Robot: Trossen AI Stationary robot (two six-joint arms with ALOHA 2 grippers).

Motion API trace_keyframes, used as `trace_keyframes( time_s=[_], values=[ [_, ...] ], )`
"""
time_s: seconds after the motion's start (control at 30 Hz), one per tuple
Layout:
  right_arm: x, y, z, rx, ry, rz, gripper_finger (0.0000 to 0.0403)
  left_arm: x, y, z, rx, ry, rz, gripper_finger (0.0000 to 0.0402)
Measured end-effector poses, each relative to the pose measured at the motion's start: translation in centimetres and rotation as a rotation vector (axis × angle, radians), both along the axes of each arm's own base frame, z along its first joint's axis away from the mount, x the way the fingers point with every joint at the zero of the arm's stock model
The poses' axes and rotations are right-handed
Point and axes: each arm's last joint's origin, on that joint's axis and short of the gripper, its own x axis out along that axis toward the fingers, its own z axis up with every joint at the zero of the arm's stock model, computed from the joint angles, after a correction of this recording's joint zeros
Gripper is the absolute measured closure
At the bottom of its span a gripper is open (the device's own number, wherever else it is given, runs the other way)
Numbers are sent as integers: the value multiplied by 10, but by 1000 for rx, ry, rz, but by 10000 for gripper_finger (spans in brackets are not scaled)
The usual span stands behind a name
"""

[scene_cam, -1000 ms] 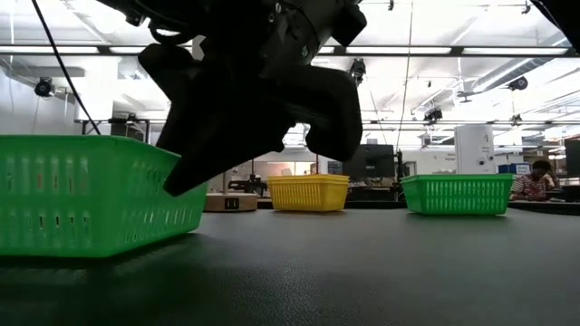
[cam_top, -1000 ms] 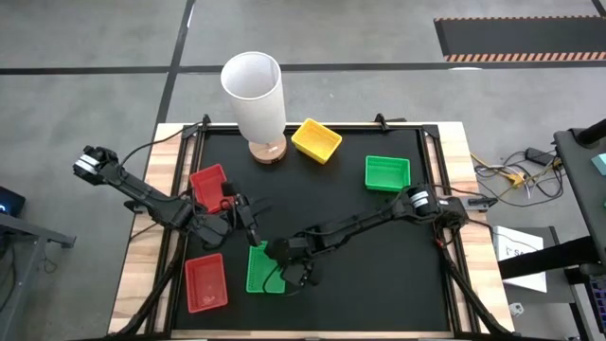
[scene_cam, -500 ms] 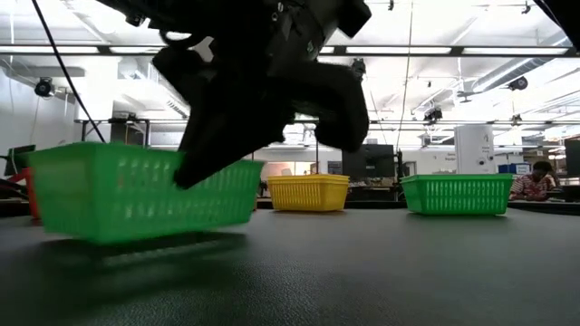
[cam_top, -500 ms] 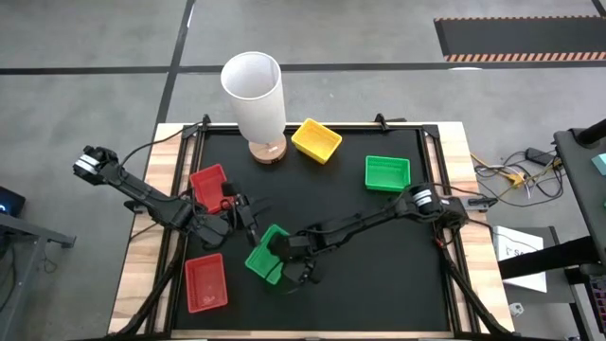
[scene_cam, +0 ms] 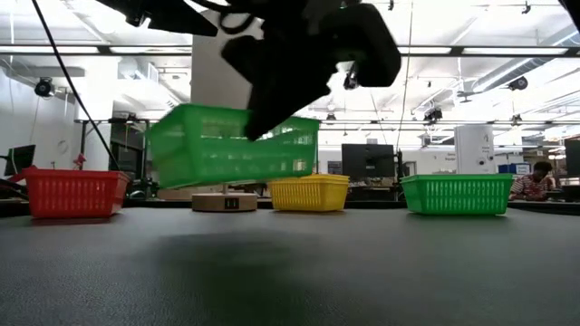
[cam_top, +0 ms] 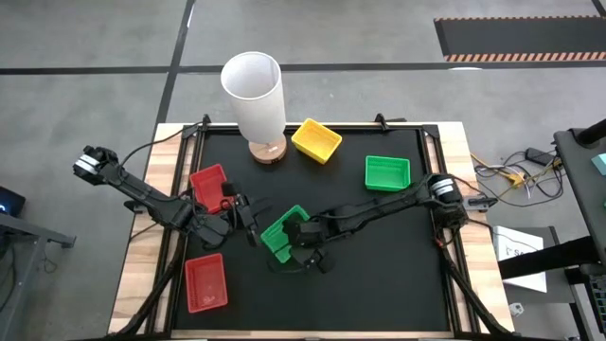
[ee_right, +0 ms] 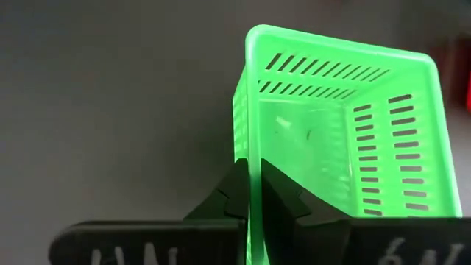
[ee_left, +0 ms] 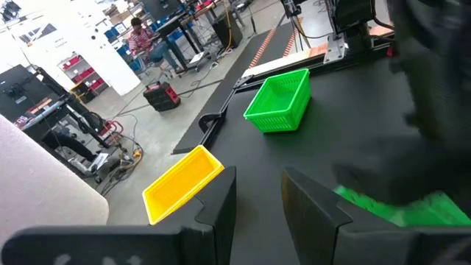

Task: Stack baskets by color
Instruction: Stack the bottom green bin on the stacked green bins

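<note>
Over near the middle of the table, the right gripper has pinched one wall of a green basket and pulled it up off the mat; a second ago that basket was flat on the table with the fingers around its edge, and now it hangs tilted in the air, clear of the surface in the low view. So the pickup worked, and my guess is it's headed for the other green one over by the right edge, well apart from it. Left gripper just sits beside the lifted basket, fingers partly apart, holding nothing. Everything else is on the table: a red basket next to the left arm, another red at the front left, two nested yellows at the back by the white cylinder. As far as I can see, all the other baskets are empty, so only yellow has a stack yet.
</note>
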Motion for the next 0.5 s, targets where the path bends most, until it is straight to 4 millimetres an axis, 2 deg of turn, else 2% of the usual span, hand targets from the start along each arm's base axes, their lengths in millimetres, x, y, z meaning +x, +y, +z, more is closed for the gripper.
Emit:
trace_keyframes(
  time_s=[0.5],
  values=[
    [-75, -63, 44, 79, -40, -413, 394, 0, 0, 0, -2, -2, 1, 309]
  ],
)
